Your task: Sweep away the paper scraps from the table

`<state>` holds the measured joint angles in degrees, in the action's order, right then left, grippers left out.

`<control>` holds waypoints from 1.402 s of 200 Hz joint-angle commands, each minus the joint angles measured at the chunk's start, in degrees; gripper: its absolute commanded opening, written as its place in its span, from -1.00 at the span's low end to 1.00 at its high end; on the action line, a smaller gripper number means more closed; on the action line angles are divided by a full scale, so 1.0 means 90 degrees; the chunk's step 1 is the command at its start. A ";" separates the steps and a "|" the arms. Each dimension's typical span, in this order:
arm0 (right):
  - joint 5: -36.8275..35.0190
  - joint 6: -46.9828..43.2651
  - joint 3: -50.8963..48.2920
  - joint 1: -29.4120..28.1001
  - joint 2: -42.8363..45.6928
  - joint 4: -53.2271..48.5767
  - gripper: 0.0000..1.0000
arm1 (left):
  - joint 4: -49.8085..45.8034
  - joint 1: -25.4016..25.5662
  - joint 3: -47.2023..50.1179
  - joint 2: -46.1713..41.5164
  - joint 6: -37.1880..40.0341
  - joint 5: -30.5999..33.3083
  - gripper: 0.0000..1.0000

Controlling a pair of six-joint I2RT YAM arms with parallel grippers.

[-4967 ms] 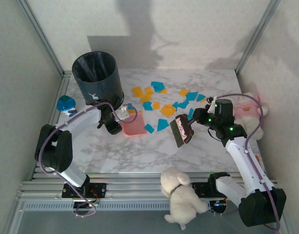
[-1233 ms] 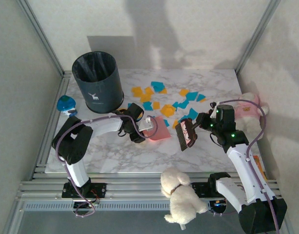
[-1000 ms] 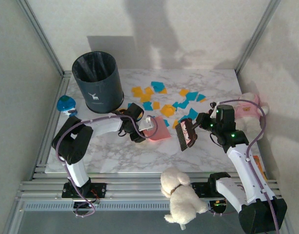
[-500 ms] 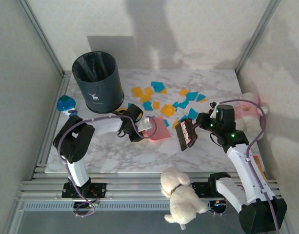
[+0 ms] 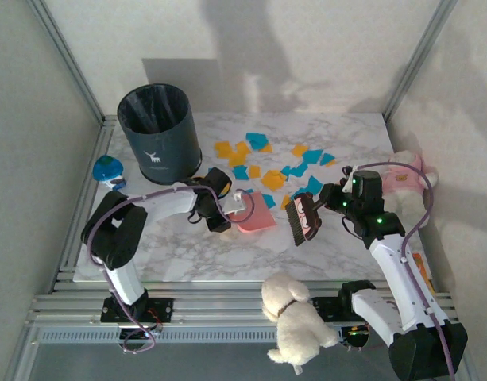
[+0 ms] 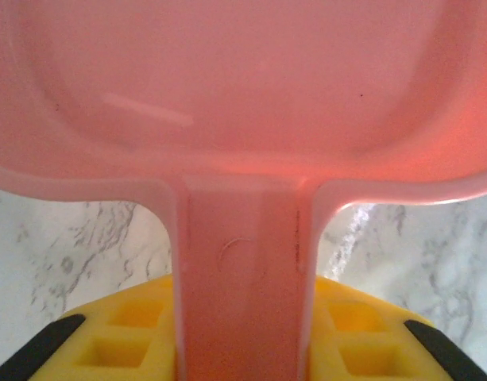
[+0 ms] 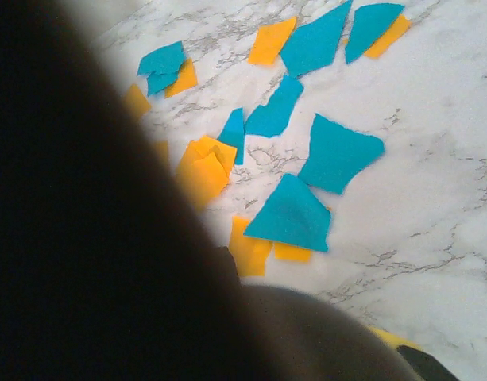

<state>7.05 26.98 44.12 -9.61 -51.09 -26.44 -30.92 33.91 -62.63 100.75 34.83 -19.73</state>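
left pincer point(image 5: 231, 208) clamped on pink dustpan point(image 5: 259, 214) handle | right pincer point(image 5: 326, 203) clamped on brush point(image 5: 301, 221) | paper scraps point(image 5: 272, 179) (orange, teal) on table point(image 5: 187, 254)

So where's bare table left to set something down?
Bare: the near strip of table, from dustpan and brush down to the near edge, and a small far-right corner patch beyond the scraps. Crowded: the middle and far side, scraps spread from the bin across to the right arm.

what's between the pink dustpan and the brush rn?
Top view: just a narrow bare strip of table; dustpan and brush sit apart, paper scraps just beyond.
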 commanded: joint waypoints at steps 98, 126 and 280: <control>0.0327 0.0091 0.0723 0.0046 -0.1127 0.1120 -1.00 | -0.1208 -0.0073 -0.0305 -0.1511 -0.0346 0.0772 -1.00; 0.0839 0.0389 0.0945 0.0035 -0.1775 0.1660 -1.00 | -0.1602 -0.0192 -0.0512 -0.1575 -0.0566 0.0937 -1.00; 0.1522 0.0774 0.2171 -0.0898 -0.4386 0.2154 -1.00 | -0.2525 -0.0556 -0.0375 -0.2197 -0.0338 0.0883 -1.00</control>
<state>21.08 33.91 61.21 -17.08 -89.27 -6.68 -50.57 28.67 -66.78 81.58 30.20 -12.14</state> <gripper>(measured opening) 0.267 0.268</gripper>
